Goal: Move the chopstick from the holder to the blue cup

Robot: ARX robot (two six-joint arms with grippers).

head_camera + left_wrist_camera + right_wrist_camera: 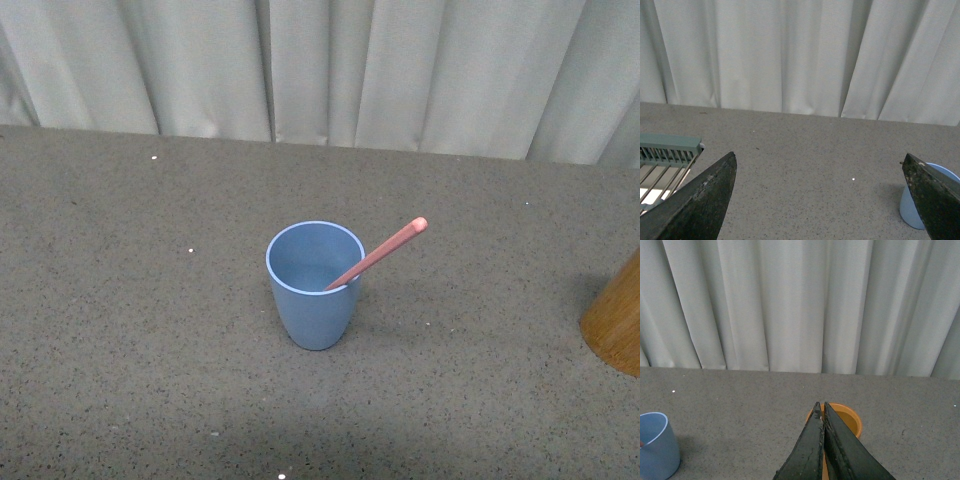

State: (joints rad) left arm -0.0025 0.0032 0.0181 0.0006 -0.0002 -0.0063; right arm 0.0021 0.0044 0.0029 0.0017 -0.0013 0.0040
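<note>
The blue cup [314, 284] stands upright in the middle of the grey table. One salmon-pink chopstick [382, 251] leans in it, thick end up and to the right. The wooden holder [618, 321] shows partly at the front view's right edge. My left gripper [820, 162] is open, its dark fingers [705, 200] wide apart, with the blue cup [910, 207] behind the far finger. My right gripper [821, 405] is shut with nothing seen between its fingers, held level high over the table, back from the holder [845, 421], whose inside looks empty. The blue cup [656, 444] is off to that side.
A pale curtain [320, 70] hangs behind the table's far edge. A green-framed wire rack [665, 160] sits beside the left gripper. The speckled tabletop [150, 330] spreads around the cup.
</note>
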